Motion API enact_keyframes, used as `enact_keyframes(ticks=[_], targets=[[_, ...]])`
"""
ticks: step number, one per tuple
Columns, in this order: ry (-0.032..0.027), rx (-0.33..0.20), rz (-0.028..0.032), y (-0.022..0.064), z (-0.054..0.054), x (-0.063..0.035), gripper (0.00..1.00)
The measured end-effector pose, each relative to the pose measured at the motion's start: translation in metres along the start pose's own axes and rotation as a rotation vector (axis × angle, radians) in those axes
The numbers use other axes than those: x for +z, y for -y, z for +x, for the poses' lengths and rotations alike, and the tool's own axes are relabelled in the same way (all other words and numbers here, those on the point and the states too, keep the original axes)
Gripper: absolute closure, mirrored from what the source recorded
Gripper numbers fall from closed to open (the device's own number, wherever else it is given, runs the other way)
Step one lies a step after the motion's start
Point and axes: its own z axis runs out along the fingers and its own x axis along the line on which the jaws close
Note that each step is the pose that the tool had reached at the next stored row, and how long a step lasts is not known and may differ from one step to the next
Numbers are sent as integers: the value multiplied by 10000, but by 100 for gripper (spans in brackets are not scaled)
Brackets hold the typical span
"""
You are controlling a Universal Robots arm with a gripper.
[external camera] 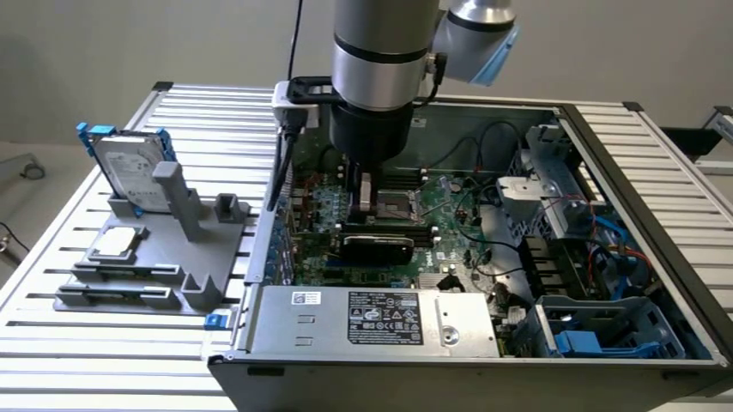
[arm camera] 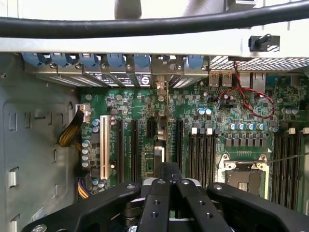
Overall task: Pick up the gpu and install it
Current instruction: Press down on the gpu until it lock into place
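one arm reaches down into the open case (external camera: 607, 172). its hand (external camera: 364, 202) hangs low over the motherboard (external camera: 458, 193), the tips partly hidden by the wrist body.

wrist view: hand (arm camera: 169, 176) has its fingers pressed together with no gap and nothing visible between them.

gpu (external camera: 378, 247) stands on edge on the board, just below the hand in the exterior view, black shroud towards the camera. its lower edge and slot are hidden.

in the wrist view the gpu (arm camera: 162, 126) is edge-on, a thin strip between black slots, its near end cut off by the fingers. hand touching gpu or not: cannot tell.

a black cable (arm camera: 145, 24) runs across close to the lens.

hard drive (external camera: 129, 163) stands in a grey holder (external camera: 172, 257) on the tabletop (external camera: 206, 107), to the exterior view's left of the case.
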Motion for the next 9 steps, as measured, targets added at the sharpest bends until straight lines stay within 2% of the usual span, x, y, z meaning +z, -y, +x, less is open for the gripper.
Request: enact_keyframes(ticks=[9], targets=[[-2, -32, 70, -59, -35, 167, 89]])
